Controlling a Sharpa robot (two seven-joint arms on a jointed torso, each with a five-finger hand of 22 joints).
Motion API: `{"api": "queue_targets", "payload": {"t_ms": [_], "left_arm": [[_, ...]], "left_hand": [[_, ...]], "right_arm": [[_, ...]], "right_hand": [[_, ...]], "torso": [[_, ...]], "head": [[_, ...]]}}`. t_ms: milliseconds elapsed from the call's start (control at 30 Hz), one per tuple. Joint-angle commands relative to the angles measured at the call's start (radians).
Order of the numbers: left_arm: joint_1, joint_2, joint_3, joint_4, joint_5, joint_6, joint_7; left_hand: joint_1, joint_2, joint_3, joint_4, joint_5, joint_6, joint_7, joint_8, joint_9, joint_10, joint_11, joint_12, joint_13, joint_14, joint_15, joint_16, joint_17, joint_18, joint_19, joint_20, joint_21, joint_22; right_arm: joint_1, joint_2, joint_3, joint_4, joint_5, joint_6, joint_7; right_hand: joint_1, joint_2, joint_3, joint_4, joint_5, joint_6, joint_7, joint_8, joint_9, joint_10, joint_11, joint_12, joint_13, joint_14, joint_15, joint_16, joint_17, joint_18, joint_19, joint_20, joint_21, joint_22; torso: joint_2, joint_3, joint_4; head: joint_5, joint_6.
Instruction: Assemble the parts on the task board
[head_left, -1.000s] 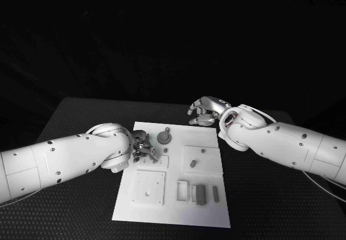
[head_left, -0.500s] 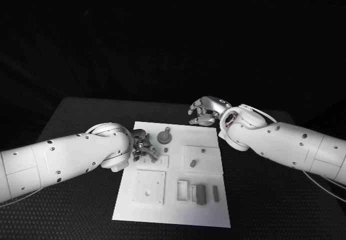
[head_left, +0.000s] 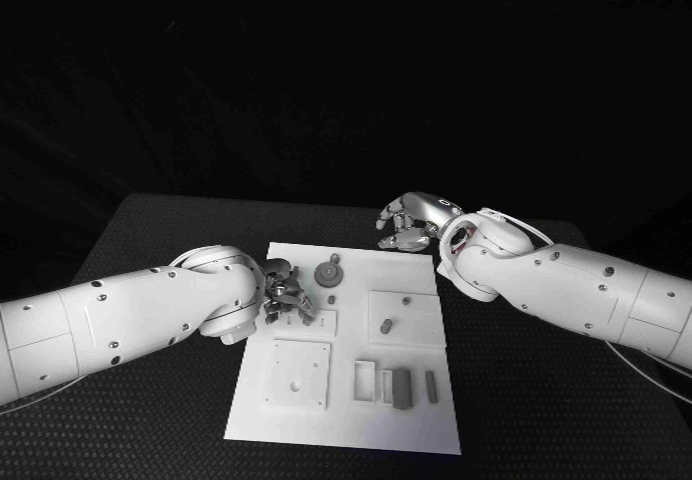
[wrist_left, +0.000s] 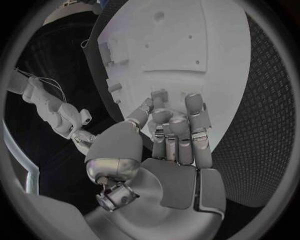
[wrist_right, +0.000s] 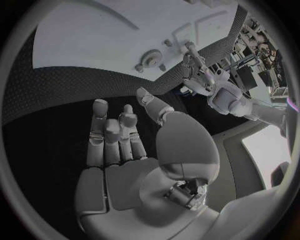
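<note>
Task board (head_left: 346, 400), a white plate, lies mid-worktop (head_left: 159, 240) with small grey parts (head_left: 401, 388) on it. Left robot hand (head_left: 286, 297) hovers over its left edge, fingers curled; whether they pinch a part is unclear. Right robot hand (head_left: 410, 222) hangs beyond the far right corner, fingers apart, grasping nothing.

White task board (head_left: 418, 420) flat mid-table, round gear (head_left: 330, 272) near far edge, small grey blocks (head_left: 402, 387) in near slots
</note>
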Motion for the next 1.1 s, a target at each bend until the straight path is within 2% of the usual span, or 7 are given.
{"api": "queue_targets", "payload": {"t_ms": [33,200,267,400,1100], "left_arm": [[0.0,-0.003,0.0,0.004,0.02,0.005,0.014],[0.0,-0.01,0.0,0.005,0.032,0.006,0.016],[0.0,-0.012,0.0,0.005,0.037,0.005,0.016],[0.0,-0.014,0.001,0.006,0.04,0.006,0.018],[0.0,-0.028,0.002,0.01,0.056,0.007,0.02]], "left_hand": [[0.01,-0.003,-0.009,0.0,-0.001,-0.003,0.008,-0.003,0.001,-0.007,0.001,-0.002,-0.002,-0.005,-0.001,0.003,-0.002,0.006,-0.009,-0.002,-0.006,0.005],[0.013,-0.005,-0.015,0.001,-0.001,-0.008,0.01,-0.009,0.0,-0.013,0.003,-0.005,-0.003,-0.01,0.001,0.0,-0.006,0.005,-0.013,-0.001,-0.01,0.004],[0.015,-0.004,-0.02,0.002,-0.001,-0.045,0.021,-0.04,-0.023,-0.014,0.012,-0.006,-0.005,-0.012,0.009,0.001,-0.009,0.005,-0.013,-0.001,-0.014,0.004],[0.019,-0.005,-0.022,0.001,-0.001,-0.049,0.026,-0.052,-0.04,-0.014,0.017,-0.006,-0.006,-0.012,0.013,0.003,-0.011,0.004,-0.012,-0.001,-0.016,0.005],[0.027,-0.004,-0.022,0.001,-0.001,-0.051,0.03,-0.064,-0.061,-0.015,0.02,-0.005,-0.008,-0.013,0.015,0.004,-0.014,0.005,-0.01,0.001,-0.02,0.006]], "right_arm": [[-0.001,0.0,0.0,0.0,-0.002,0.011,0.008],[-0.001,0.0,0.0,-0.001,-0.002,0.011,0.008],[-0.002,0.0,0.0,-0.001,-0.002,0.01,0.008],[-0.002,-0.001,0.0,-0.001,-0.002,0.01,0.008],[-0.003,-0.002,0.0,-0.002,-0.001,0.01,0.008]], "right_hand": [[0.005,0.002,-0.006,-0.003,0.0,0.002,0.007,0.003,-0.001,-0.007,-0.003,-0.004,-0.001,0.002,-0.008,-0.006,-0.002,0.014,-0.005,0.0,-0.004,0.016],[0.005,0.002,-0.006,-0.003,0.0,0.002,0.007,0.003,-0.001,-0.007,-0.003,-0.004,-0.001,0.002,-0.008,-0.006,-0.002,0.014,-0.005,0.0,-0.004,0.016],[0.005,0.002,-0.006,-0.003,0.0,0.002,0.007,0.003,-0.001,-0.007,-0.003,-0.004,-0.001,0.002,-0.008,-0.006,-0.002,0.014,-0.005,0.0,-0.004,0.016],[0.004,0.002,-0.006,-0.003,0.0,0.002,0.007,0.003,-0.001,-0.007,-0.003,-0.004,-0.001,0.002,-0.008,-0.006,-0.002,0.014,-0.005,0.0,-0.004,0.016],[0.004,0.001,-0.007,-0.003,0.0,0.001,0.007,0.002,-0.001,-0.007,-0.003,-0.004,-0.001,0.001,-0.008,-0.006,-0.002,0.014,-0.005,0.0,-0.005,0.016]], "torso": [[0.0,-0.0004,0.0005],[0.0,-0.0003,0.0003],[0.0,-0.0006,0.0],[0.0,-0.0009,0.0002],[0.0,0.0,-0.0004]], "head": [[0.0,0.0],[0.0,0.001],[0.0,0.001],[0.001,0.001],[0.001,0.001]]}}
